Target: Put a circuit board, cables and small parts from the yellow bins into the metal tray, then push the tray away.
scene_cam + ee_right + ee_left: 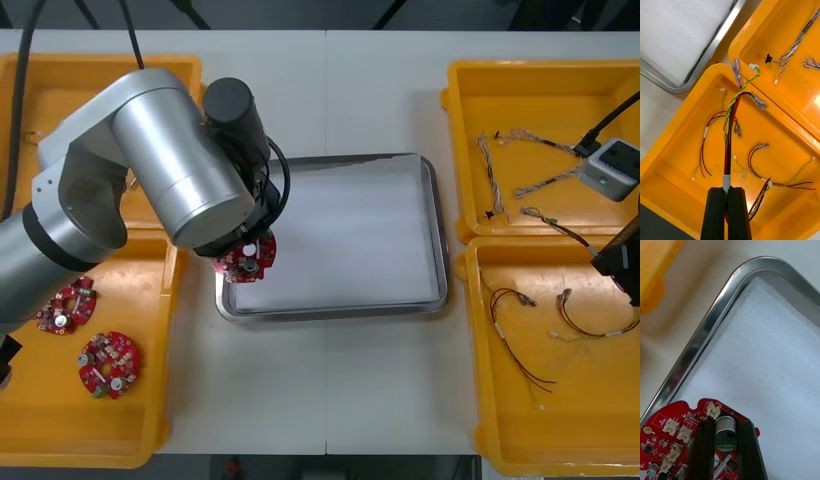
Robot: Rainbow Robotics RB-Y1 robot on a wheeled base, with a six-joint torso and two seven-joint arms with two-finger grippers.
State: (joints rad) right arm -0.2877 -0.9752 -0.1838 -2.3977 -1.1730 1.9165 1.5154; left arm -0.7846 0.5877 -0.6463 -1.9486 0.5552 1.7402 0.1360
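Metal tray [436, 228] sits mid-tabletop [330, 385] between the yellow bins and is lined white inside. The left tool [246, 256] is over the tray's near left corner, pinching a round red circuit board [252, 262]. Whether the board touches the lining cannot be determined. The left near bin [150, 440] holds a second red board [67, 305] and a third red board [110, 363], lying apart. The left far bin [60, 70] is largely covered by the left arm. The right far bin [520, 75] holds blue and white twisted cables [490, 175]. The right near bin [490, 410] holds loose red, black and yellow cables [510, 330]. The right tool [622, 268] is at the front view's right edge, over the line where the two right bins meet. The right wrist view shows its fingers [713, 213] pressed together on a cable bundle [732, 120] of red, black and yellow-green twisted wire over the near bin. The left wrist view shows fingers [703, 450] flanking a grey cylindrical component on the board, close beside the tray's rim. The tabletop is light, with a seam running front to back, and it is dark beyond the far edge.
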